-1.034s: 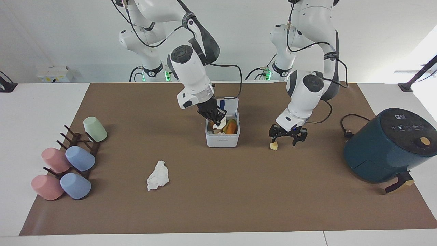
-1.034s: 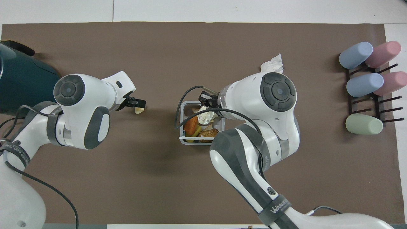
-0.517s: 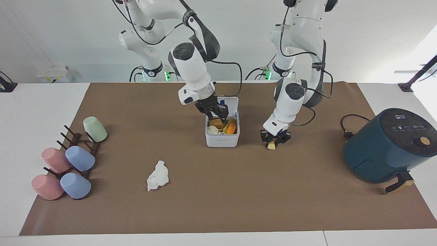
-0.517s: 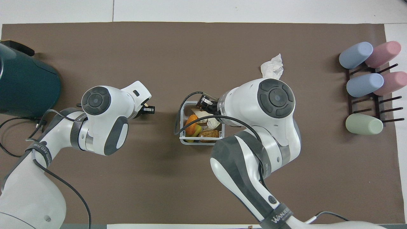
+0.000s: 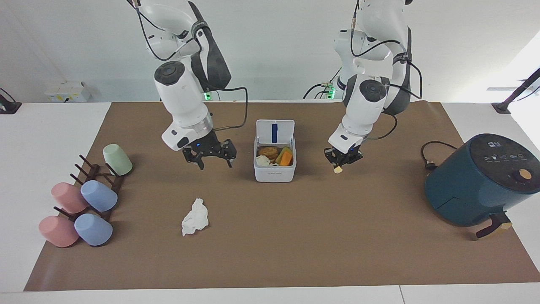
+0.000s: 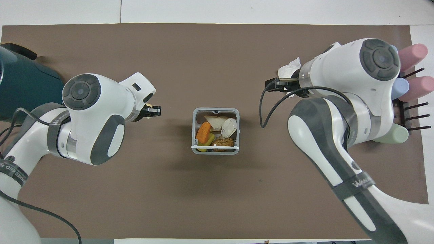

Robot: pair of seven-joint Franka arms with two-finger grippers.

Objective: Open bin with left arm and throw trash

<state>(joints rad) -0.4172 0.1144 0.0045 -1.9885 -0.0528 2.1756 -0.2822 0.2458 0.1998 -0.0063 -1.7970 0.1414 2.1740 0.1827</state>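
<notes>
On the brown mat (image 5: pixel 295 236) covering the tabletop (image 5: pixel 50 131), the bin (image 5: pixel 274 172) sits midway between the two arms with its flip lid (image 5: pixel 275 131) standing upright on the edge nearer the robots; inside lie a cream paper wad (image 5: pixel 263 160) and scraps of orange and brown food. The left gripper (image 5: pixel 340 162) hangs in the air just beside the bin, toward the left arm's end, its jaws clamped on the tiny pale yellow lump (image 5: pixel 337 169), which pokes out below the tips. That lump looks light and fairly firm, so a pinch across its middle should hold, though being so small it could squirt free if the grip slackens before it is over the opening. The right gripper (image 5: pixel 209 158) hovers over bare mat toward the right arm's end, jaws spread wide and holding nothing. The white tissue wad (image 5: pixel 195 217) lies loose on the mat, farther from the robots than that gripper. It should be almost weightless, soft and springy; it will crush under the jaws, so the best hold is probably a deep bite through its thickest folds, not a stray corner, which may tear or unfurl.
</notes>
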